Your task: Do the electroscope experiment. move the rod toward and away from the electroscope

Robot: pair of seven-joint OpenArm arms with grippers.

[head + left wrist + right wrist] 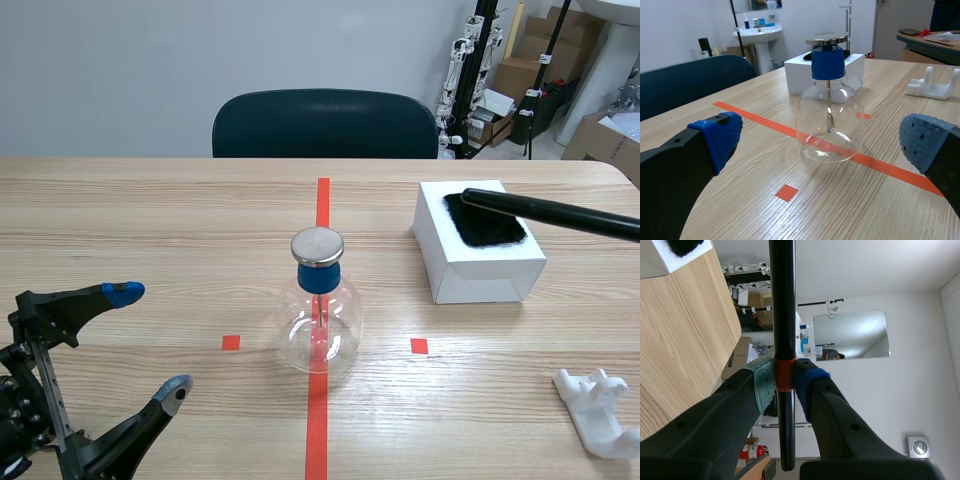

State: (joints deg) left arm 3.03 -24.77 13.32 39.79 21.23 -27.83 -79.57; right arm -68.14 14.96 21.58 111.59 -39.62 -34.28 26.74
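Observation:
The electroscope (pixel 320 305) is a clear glass flask with a blue stopper and a round metal cap, standing on the red centre line; it shows ahead of my left gripper as the flask (pixel 829 112). My left gripper (pixel 135 340) is open at the table's near left, well short of it, its blue pads (pixel 720 137) wide apart. A black rod (pixel 545 210) comes in from the right, its tip lying on the black cloth (pixel 485 222) atop the white box (pixel 475 245). My right gripper (pixel 785 385) is shut on the rod (pixel 782 300) at an orange band.
A white plastic rod stand (pixel 598 408) lies at the near right, also the stand (pixel 935 82). A dark chair (pixel 322 125) stands behind the far table edge. Cardboard boxes and equipment stand beyond at the back right.

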